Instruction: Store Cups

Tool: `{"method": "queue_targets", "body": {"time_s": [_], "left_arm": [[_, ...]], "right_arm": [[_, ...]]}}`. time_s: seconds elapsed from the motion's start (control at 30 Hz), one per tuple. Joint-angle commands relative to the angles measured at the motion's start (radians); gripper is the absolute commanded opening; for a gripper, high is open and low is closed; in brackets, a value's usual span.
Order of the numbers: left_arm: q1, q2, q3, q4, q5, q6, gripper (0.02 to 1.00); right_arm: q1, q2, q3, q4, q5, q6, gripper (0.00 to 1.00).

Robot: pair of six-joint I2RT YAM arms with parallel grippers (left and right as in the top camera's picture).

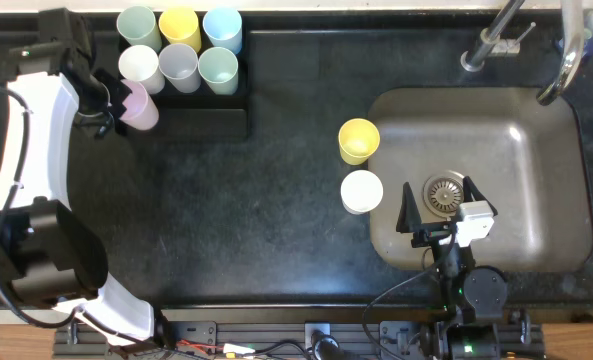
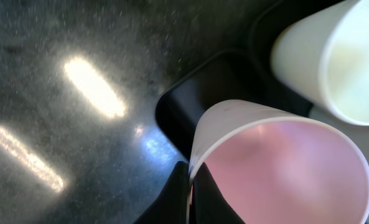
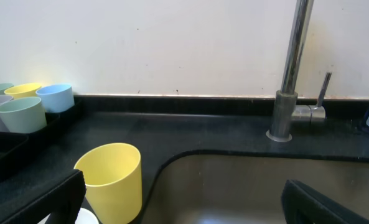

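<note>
Pink cup (image 1: 139, 107) at the tray's left end; two cups stand by the sink (image 1: 536, 230).
Your left gripper (image 1: 114, 105) stands at the black tray (image 1: 208, 122), its jaws clamped on the tilted pink cup's rim, just beside six stored cups (image 1: 180, 62) that crowd the tray's far part. A yellow cup (image 1: 358, 140) and a white cup (image 1: 361, 191) stand on the surface (image 1: 256, 220) left of the sink. Your right gripper (image 1: 438, 195) hangs over the drain, jaws wide, facing the faucet (image 1: 491, 35).
</note>
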Motion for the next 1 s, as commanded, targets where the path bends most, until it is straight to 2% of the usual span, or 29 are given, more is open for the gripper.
{"method": "queue_targets", "body": {"time_s": [0.03,0.4,1.0], "left_arm": [[0.006,-0.027,-0.041,0.026,-0.012,0.0,0.036],[0.006,-0.013,-0.077,0.072,-0.054,-0.015,0.036],[0.006,0.031,-0.078,0.128,-0.056,-0.015,0.036]], "right_arm": [[-0.001,-0.008,-0.013,0.005,-0.006,0.004,0.998],[-0.001,-0.008,-0.013,0.005,-0.006,0.004,0.996],[-0.001,-0.008,-0.013,0.005,-0.006,0.004,0.998]]}}
